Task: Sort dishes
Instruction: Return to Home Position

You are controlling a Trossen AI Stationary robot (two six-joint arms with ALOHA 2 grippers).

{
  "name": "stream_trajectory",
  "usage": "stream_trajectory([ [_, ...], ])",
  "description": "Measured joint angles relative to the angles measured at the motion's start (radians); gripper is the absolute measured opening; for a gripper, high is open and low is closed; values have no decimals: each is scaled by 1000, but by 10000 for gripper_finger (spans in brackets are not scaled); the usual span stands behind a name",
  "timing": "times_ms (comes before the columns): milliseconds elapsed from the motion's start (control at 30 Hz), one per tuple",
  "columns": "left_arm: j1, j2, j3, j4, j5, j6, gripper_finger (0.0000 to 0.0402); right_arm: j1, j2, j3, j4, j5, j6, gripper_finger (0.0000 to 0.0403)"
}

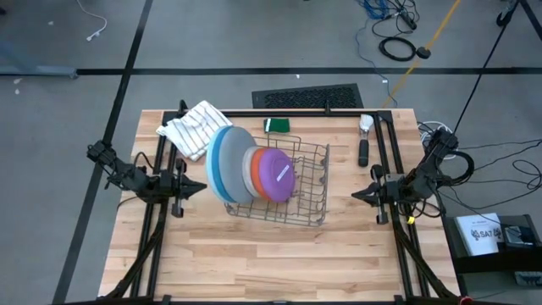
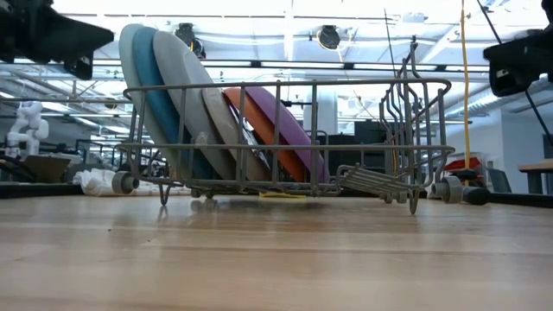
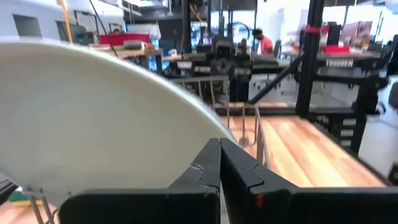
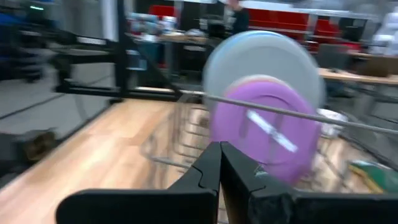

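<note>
Six smooth round plastic plates aslant in a wire rack

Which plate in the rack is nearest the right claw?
The purple plate. It stands at the end of the row that faces the right claw. The orange plate and the larger ones all stand behind it, farther away.

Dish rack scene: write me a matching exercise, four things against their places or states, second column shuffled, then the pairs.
1. purple plate
2. light blue plate
3. striped cloth
4. left end effector

A. shut, at the table's left side, clear of the dish rack
B. on the table beside the rack, far left corner
C. in the rack, row's end nearest the right end effector
D. in the rack, row's end nearest the left end effector

Pairs: 1-C, 2-D, 3-B, 4-A.
</note>
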Motion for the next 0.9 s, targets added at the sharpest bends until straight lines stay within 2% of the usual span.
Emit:
stream_trajectory([
  [133, 0, 0, 0, -34, 0, 0, 4, -8, 0, 0, 6, -131, -4, 0],
  [300, 0, 0, -1, -34, 14, 0, 4, -15, 1, 0, 8, -159, -28, 0],
  [433, 0, 0, -27, -32, 21, -22, 4, -42, 1, -27, 91, -303, -40, 0],
  [600, 0, 0, -56, 1, 28, -50, 4, -91, 3, -28, 94, -368, -27, 0],
  [900, 0, -1, -56, 0, 46, -17, 4, -237, 3, -28, 77, -560, -34, 0],
])
